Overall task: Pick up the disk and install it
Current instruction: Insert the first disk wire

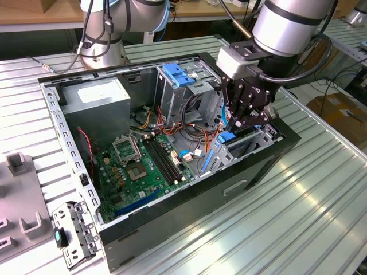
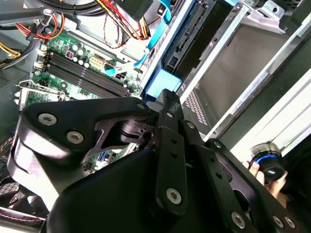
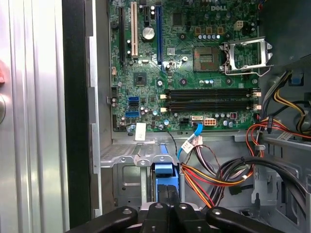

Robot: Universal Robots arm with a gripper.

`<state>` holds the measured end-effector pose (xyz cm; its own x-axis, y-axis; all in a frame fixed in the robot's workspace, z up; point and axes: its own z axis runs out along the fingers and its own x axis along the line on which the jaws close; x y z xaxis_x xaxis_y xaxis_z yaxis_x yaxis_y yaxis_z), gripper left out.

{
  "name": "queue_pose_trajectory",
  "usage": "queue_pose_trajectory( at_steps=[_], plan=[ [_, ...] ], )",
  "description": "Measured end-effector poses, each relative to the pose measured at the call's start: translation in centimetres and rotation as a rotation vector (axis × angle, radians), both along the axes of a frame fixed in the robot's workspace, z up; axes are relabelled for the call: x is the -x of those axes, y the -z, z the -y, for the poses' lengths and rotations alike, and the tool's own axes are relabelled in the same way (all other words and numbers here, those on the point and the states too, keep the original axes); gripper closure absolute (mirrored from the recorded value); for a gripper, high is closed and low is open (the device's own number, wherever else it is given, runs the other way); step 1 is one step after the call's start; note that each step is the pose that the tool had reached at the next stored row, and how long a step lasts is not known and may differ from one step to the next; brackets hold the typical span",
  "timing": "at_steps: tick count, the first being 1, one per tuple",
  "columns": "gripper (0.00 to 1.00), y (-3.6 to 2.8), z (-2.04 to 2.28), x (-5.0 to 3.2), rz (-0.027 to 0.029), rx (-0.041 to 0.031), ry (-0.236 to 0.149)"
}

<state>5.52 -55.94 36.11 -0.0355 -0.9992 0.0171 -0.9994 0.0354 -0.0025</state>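
The disk (image 1: 227, 137) stands on edge in the drive bay at the front corner of the open computer case (image 1: 189, 197), on the exterior view's right. Its blue plastic end (image 2: 163, 82) faces up, and its black body with the connector (image 2: 194, 29) runs down into the metal bay. My gripper (image 1: 238, 126) hangs straight above it. In both wrist views the two fingers (image 3: 158, 208) lie side by side with nothing seen between them, and their tips rest at the disk's blue end (image 3: 165, 172).
The green motherboard (image 1: 143, 166) lies on the case floor beside the grey power-supply box (image 1: 97, 100). A metal drive cage with a blue latch (image 1: 178, 74) stands behind bundled cables (image 1: 183, 129). A hand holds a round black device (image 2: 267, 167) outside the case.
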Motion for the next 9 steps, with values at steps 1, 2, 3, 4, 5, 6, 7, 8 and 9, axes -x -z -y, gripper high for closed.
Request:
queue_pose_trajectory(
  at_steps=[1,2,3,4,5,6,7,8,9],
  plan=[
    [0.89,0.01,0.00,0.00,0.0000,0.0000,0.000],
    [0.89,0.01,0.00,0.00,0.0000,0.0000,0.000],
    [0.89,0.01,0.00,0.00,-0.0001,0.0000,0.000],
    [0.89,0.01,0.00,0.00,0.0000,-0.0001,0.000],
    [0.89,0.02,0.00,0.00,0.0000,-0.0001,0.000],
    [0.89,0.02,0.00,0.00,0.0000,0.0000,0.000],
    [0.89,0.01,0.00,0.00,0.0000,0.0000,0.000],
    [0.89,0.02,0.00,0.00,0.0000,0.0000,0.000],
    [0.89,0.02,0.00,0.00,0.0000,0.0000,0.000]
  ],
)
